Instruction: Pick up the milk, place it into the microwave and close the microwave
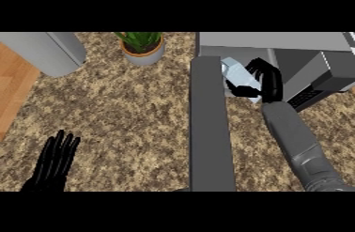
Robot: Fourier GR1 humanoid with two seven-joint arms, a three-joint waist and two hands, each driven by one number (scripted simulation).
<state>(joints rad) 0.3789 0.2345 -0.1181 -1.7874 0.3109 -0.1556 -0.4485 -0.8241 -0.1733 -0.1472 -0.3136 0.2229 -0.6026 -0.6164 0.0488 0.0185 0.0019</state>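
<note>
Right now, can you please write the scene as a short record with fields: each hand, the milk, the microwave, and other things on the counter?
right hand: fingers curled round the milk, at the microwave's opening
left hand: open, fingers straight, resting at the view's lower left
milk: pale carton, held at the opening's left side, beside the door
microwave: grey, at the upper right, open
microwave door: swung out toward the robot, seen edge-on
potted plant: at the counter's back, left of the microwave
grey cylinder: at the upper left
counter: speckled brown stone

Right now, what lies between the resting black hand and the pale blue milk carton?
In the head view, speckled counter, then the grey open microwave door, edge-on, separate the left hand from the milk carton.
</note>
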